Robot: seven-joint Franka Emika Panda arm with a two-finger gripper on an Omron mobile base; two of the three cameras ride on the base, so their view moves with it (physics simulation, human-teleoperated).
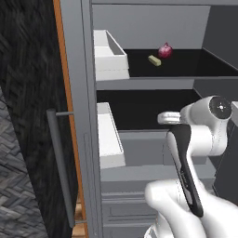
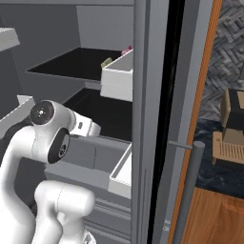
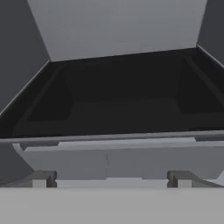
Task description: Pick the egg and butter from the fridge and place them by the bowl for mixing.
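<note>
The fridge [image 1: 139, 93] stands open, its black shelves facing the arm, and the butter [image 1: 154, 60] lies on the upper shelf beside a dark red onion-like item [image 1: 165, 50], both toward the back and well apart from the white door bins [image 1: 110, 56] at the left edge. No egg can be made out on the shelves, and the bowl is not to be seen from here. The gripper [image 3: 111, 179] points at the lower shelf [image 3: 118, 105] — its two finger tips [image 3: 40, 179] stand wide apart with nothing between them, level with the shelf's grey front lip. That aim looks like an approach pose, not a reach for anything, since the shelf ahead is bare. The butter sits one level higher, so the hand would likely have to rise past the lip of the upper shelf [image 1: 186, 62] before going in. Room is fair — the upper compartment is broad and tall, but the onion-like item lies just beside the butter and could be knocked by a careless entry.
</note>
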